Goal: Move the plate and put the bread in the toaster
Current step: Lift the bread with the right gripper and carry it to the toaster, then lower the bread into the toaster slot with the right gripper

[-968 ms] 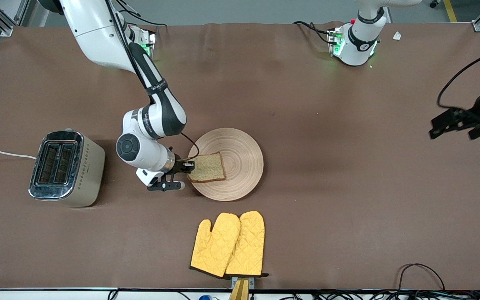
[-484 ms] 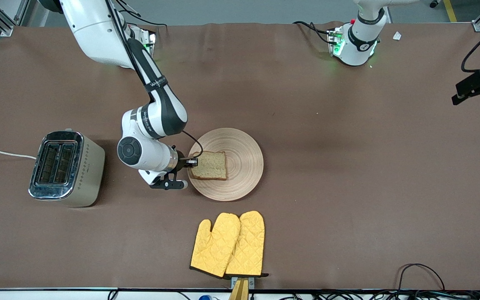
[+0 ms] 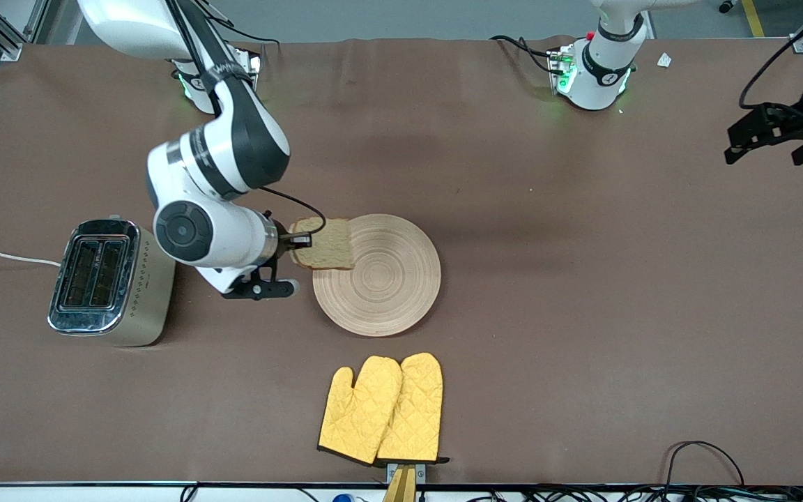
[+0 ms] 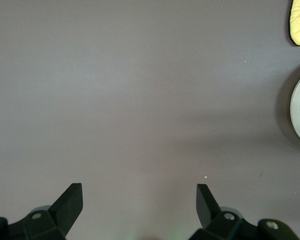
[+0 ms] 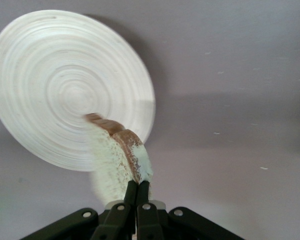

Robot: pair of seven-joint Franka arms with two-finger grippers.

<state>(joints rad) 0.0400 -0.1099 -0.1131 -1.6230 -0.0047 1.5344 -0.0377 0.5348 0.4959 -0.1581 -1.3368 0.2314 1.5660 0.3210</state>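
Bread (image 3: 323, 244) pinched by its edge in my right gripper (image 3: 298, 242), lifted over plate (image 3: 387, 293) rim toward toaster (image 3: 105, 282), whose slots stand empty: pickup done, carry and insertion left, I judge; left gripper (image 4: 139, 200) spread, waiting over bare table.

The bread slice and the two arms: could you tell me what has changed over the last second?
The right gripper, shut on the bread, has lifted it off the plate and carried it toward the toaster; it now hangs over the plate's rim at that end. The left gripper, open over bare table at its own end, shifted toward the back of the table. Plate, toaster and oven mitts have not moved.
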